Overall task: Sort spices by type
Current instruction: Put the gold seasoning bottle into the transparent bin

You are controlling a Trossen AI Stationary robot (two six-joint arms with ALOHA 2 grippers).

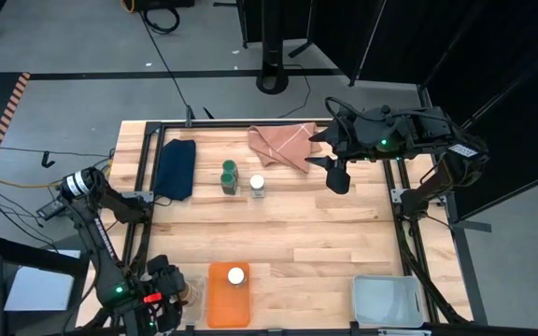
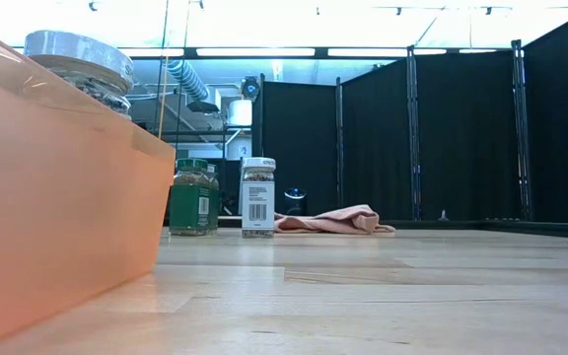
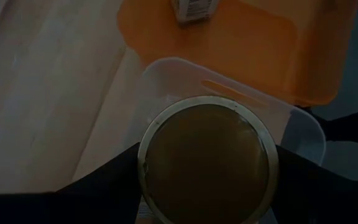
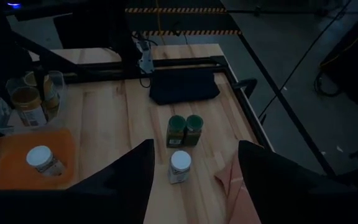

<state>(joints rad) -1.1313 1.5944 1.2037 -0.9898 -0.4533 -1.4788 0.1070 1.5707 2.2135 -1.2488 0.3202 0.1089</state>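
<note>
The left claw (image 1: 168, 297) is sitting at the near left corner of the wooden surface (image 1: 325, 233), gripping a brown-lidded jar (image 3: 207, 158) between its dark fingers (image 3: 104, 186) and holding it over a clear bin (image 3: 241, 93). A second brown-lidded jar (image 4: 30, 106) is standing in that clear bin, right at the left claw. Just beside that claw, toward the middle of the surface, an orange bin (image 1: 229, 294) is holding one white-lidded jar (image 1: 237, 276). The right claw (image 1: 337, 175) is hovering over the far right part of the surface with its fingers (image 4: 129, 180) spread apart and nothing between them. Just beside the right claw, a pink cloth (image 1: 283, 143) is lying crumpled. Farther out from it, toward the left arm's side, another white-lidded jar (image 1: 257, 185) is standing upright, and next to that, two green-lidded jars (image 1: 229, 176) are standing touching each other. Beyond them a dark blue cloth (image 1: 175, 168) is lying folded. A second clear bin (image 1: 387, 299) is sitting at the near right corner, well apart from both claws.
</note>
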